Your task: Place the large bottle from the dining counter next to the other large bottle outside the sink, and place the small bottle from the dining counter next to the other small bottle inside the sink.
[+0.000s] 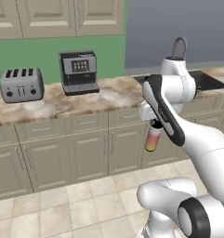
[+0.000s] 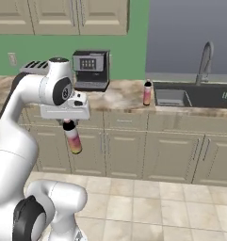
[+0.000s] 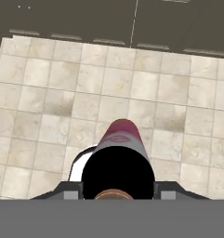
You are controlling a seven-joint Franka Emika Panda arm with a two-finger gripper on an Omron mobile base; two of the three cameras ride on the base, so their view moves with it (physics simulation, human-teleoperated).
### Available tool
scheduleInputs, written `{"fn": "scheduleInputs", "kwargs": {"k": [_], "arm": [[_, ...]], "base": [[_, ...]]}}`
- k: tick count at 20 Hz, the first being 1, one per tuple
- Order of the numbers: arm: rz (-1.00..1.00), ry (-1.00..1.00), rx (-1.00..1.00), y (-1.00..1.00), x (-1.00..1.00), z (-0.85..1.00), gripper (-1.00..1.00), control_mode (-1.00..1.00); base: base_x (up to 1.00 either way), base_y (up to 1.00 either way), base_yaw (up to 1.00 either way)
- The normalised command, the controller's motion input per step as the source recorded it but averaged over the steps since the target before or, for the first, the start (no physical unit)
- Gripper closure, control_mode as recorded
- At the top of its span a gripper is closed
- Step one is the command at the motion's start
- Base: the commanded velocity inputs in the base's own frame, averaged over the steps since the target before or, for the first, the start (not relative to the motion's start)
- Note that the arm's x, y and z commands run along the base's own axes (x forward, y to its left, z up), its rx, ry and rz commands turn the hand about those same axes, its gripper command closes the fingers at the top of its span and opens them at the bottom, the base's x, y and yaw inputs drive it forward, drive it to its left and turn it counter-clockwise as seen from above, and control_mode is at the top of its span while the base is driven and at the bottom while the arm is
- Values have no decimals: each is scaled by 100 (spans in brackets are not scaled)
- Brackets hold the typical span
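My gripper (image 1: 155, 124) (image 2: 68, 123) is shut on the black top of the large bottle (image 1: 153, 139) (image 2: 73, 138). The bottle hangs upright over the tiled floor, in front of the kitchen cabinets. In the hand view the bottle (image 3: 120, 148) points down at the floor between the fingertips (image 3: 171, 188). The other large bottle (image 2: 147, 92) stands on the counter just left of the sink (image 2: 202, 96) (image 1: 206, 81). A curved faucet (image 2: 204, 61) (image 1: 180, 46) rises behind the basin. The small bottle and the dining counter are out of view.
A toaster (image 1: 21, 84) and a black coffee machine (image 1: 78, 72) (image 2: 90, 69) stand on the marble counter (image 1: 108, 95) left of the sink. Beige cabinet doors (image 2: 133, 146) run below it. Tiled floor (image 3: 48, 93) lies beneath the hand.
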Motion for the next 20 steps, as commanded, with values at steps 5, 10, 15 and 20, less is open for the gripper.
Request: {"fn": "scheduleInputs", "kwargs": {"k": [5,10,15,20], "arm": [[0,0,0,0,0,0,100,100],[0,0,0,0,0,0,100,100],[0,0,0,0,0,0,100,100],[0,0,0,0,0,0,100,100]], "base": [[67,-30,0],[52,-46,0],[62,-33,0],[92,-9,0]]}}
